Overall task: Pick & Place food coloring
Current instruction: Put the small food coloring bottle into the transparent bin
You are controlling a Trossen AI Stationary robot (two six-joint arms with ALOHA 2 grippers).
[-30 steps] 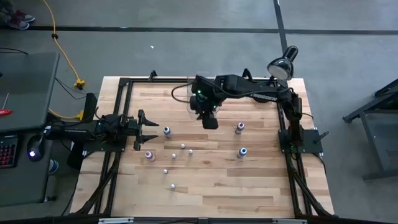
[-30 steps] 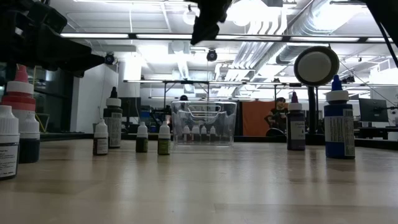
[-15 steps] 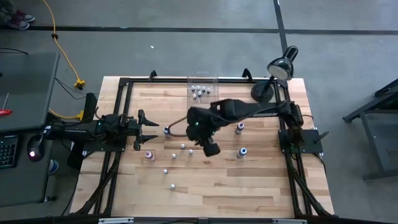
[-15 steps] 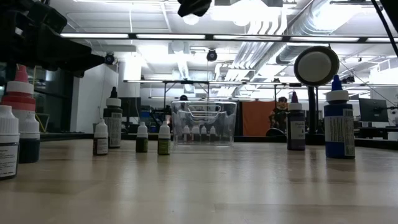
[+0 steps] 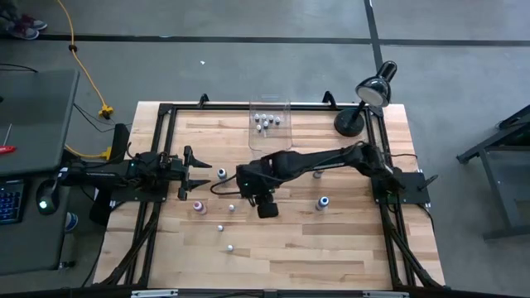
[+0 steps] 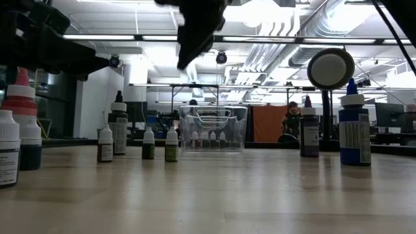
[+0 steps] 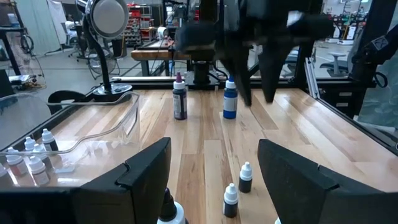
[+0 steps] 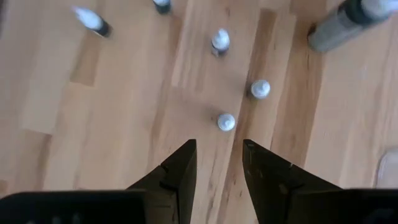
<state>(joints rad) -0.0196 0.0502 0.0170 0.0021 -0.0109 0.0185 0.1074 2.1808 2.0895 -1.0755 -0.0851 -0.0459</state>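
Note:
Several small food coloring bottles (image 5: 232, 208) stand upright and loose on the wooden table, with taller ones nearby: blue (image 5: 323, 201), pink (image 5: 199, 206). Several more (image 5: 267, 122) stand inside the clear bin (image 5: 252, 139) at the far edge. My right gripper (image 5: 267, 209) (image 8: 217, 146) hovers open and empty above the loose bottles, pointing steeply down. The nearest white cap (image 8: 226, 122) lies just ahead of its fingertips. My left gripper (image 5: 197, 172) (image 7: 214, 146) waits open and level at the table's left side.
A black desk lamp (image 5: 364, 103) stands at the far right corner. A black frame (image 5: 166, 112) runs along the table's edges. In the low view, taller bottles stand at the right (image 6: 354, 130) and left (image 6: 23, 120). Bare wood (image 5: 315, 248) lies toward the near edge.
My right gripper has swung from beside the bin at the far edge toward the near and left side, sinking and tipping further downward until it hangs over the loose bottles. Its fingers stay open and empty. No bottle has moved.

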